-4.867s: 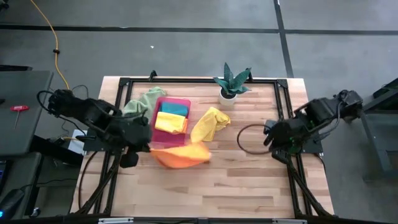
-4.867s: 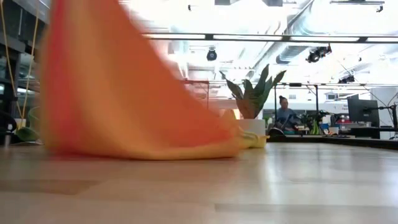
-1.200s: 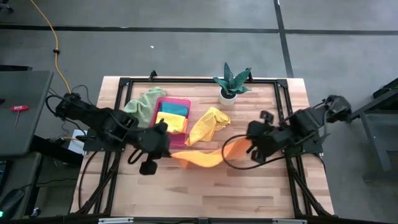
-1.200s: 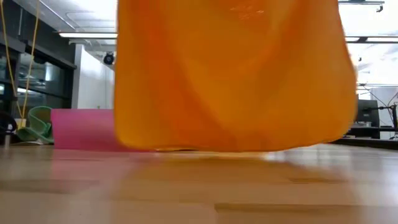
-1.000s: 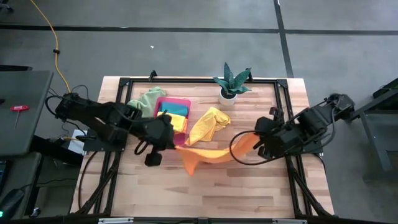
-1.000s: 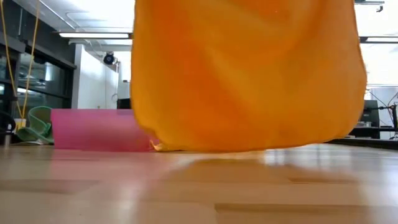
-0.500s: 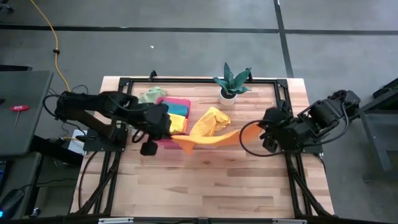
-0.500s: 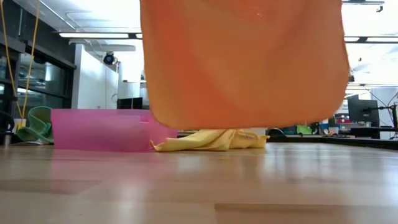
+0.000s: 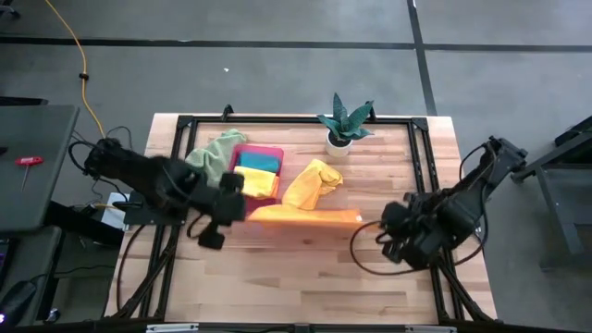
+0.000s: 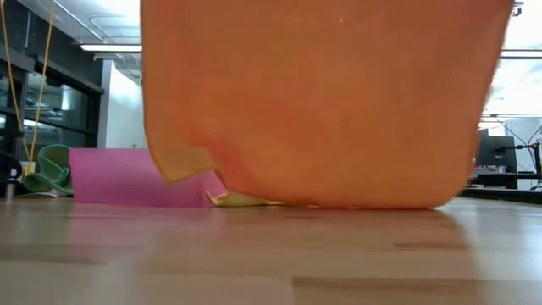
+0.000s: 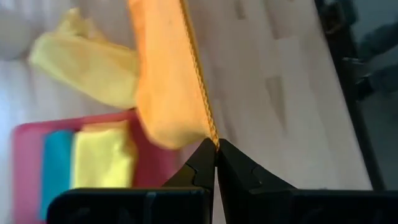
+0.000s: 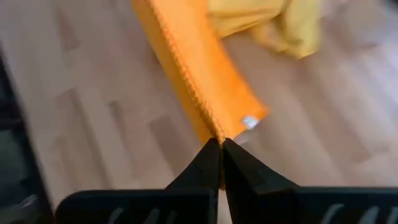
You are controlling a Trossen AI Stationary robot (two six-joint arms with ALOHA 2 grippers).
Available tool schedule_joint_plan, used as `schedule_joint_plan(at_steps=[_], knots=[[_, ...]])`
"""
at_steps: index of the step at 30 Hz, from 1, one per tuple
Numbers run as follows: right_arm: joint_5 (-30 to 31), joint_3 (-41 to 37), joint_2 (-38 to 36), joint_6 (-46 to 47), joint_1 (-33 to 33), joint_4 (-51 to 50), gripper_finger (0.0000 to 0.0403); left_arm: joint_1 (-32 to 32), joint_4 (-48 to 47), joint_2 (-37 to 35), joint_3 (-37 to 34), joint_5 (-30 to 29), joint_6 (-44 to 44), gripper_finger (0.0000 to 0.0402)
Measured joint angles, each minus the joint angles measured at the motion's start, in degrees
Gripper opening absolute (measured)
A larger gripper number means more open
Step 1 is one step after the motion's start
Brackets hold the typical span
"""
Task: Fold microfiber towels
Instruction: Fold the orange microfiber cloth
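Wide pale wooden tabletop [image 9: 305, 268], black-framed, carrying everything. Stretched across its middle, the soft orange microfiber towel [image 9: 305, 215]: held taut as a hanging sheet, top edge running left to right between the two arms, lower hem at or just above the wood in the low view [image 10: 322, 110]. Long axis therefore straight along the line joining the two pincers, one corner to each, neither arm nearer than the other. Coming move judged to hinge on exactly that: sheet to be laid down flat with the top edge kept level and tight.

Behind it, the rigid pink rectangular plastic tray [image 9: 268, 154], holding a folded teal cloth [image 9: 258, 161] and a folded yellow cloth [image 9: 252, 183] side by side. Beside the tray's right edge, a crumpled yellow microfiber towel [image 9: 313, 180] loose on the wood. Off the tray's far left corner, a bunched pale green cloth [image 9: 215, 152]. At the far edge, a small potted plant in a white pot [image 9: 344, 120].

Left pincer [image 11: 216, 149] clamped tight on the orange towel's left top corner, near the tray's front. Right pincer [image 12: 221, 144] likewise pinched shut on the right top corner, close by the small white tag [image 12: 250, 122].
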Motion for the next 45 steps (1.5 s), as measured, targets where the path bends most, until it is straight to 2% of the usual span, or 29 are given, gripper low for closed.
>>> schedule_joint_plan(at_steps=[4, 7, 15, 19, 29, 33, 39, 45], knots=[[-2.5, -5.0, 0.5, 1.9, 2.6, 8.6, 0.0, -5.5, 8.3, 1.0, -6.3, 0.1, -5.3, 0.0], [-4.9, -7.2, 0.9, 2.7, 4.3, 11.9, 0.0, -9.2, 19.1, 2.6, -11.2, 0.0, -9.2, 0.0], [-6.6, -7.6, 4.6, 7.0, 7.0, 16.2, 0.0, -17.8, 40.0, 8.9, -20.9, -0.2, -22.1, 0.0], [-8.9, -7.6, 8.5, 7.5, 7.7, 20.5, 0.0, -20.8, 45.5, 12.8, -23.2, -0.3, -28.0, 0.0], [-14.2, -7.6, 18.0, 13.5, 9.2, 34.3, 0.0, -26.1, 46.7, 18.3, -23.9, 0.9, -38.7, 0.0], [-20.2, -7.6, 20.8, 15.3, 9.9, 38.2, 0.0, -27.7, 49.3, 18.3, -23.9, 0.9, -42.1, 0.0], [-23.2, -7.6, 23.0, 16.3, 10.5, 41.3, 0.0, -29.0, 51.8, 18.3, -23.9, 0.9, -43.8, 0.0], [-23.3, -7.6, 22.0, 16.1, 7.4, 39.8, 0.0, -26.8, 47.3, 17.8, -23.9, 0.9, -42.3, 0.0]])
